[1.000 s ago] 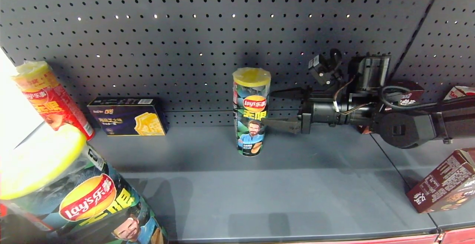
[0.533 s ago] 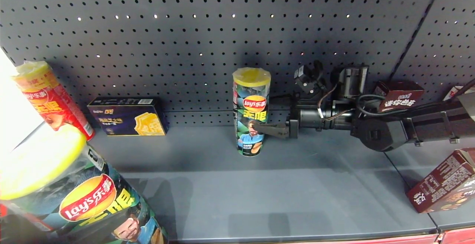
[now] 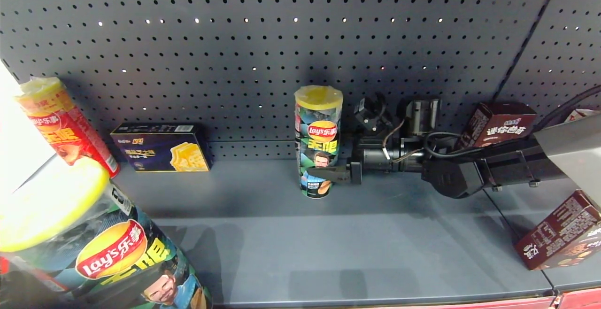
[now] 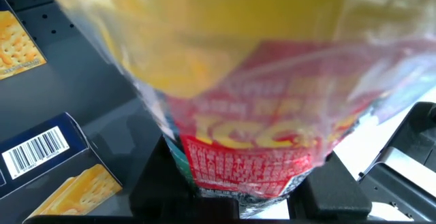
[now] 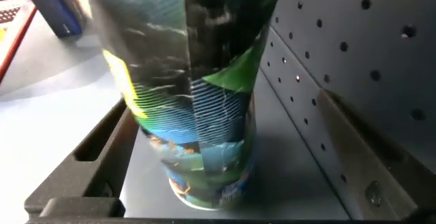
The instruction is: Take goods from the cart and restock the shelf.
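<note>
Shelf (image 3: 375, 243): flat dark grey board; a seam runs through it at 4 o'clock from the middle of the head view, and a red strip edges its front at 5 o'clock.
Back panel (image 3: 281, 27): dark grey pegboard with regular rows of holes, some showing light through; a dark upright joint splits it at 2 o'clock.
Standing chip can (image 3: 318, 140): upright at mid-shelf, near the back panel, yellow lid on top, green and blue wrap.
Right pincer (image 5: 225, 112): reaches in from 3 o'clock at the level of the can's lower half. It is released: one finger (image 3: 328, 173) crosses the front of the can and the other lies behind it. The right wrist view shows a clear gap between the can and the finger on the pegboard side.
Held chip can (image 3: 94, 252): same wrap and yellow lid, tilted, at 7 o'clock, off the shelf and close to the head camera.
Left pincer (image 4: 245, 197): clenched on the held chip can near its base, a black finger on each side.
Red chip can (image 3: 65, 126): 9 o'clock, leaning, yellow lid.
Cracker box (image 3: 162, 147): dark blue, lying flat against the back panel, between the red chip can and the standing chip can.
Brown box (image 3: 502, 123): 3 o'clock, behind the right arm.
Second brown box (image 3: 563, 236): 4 o'clock, tilted, near the shelf front.
</note>
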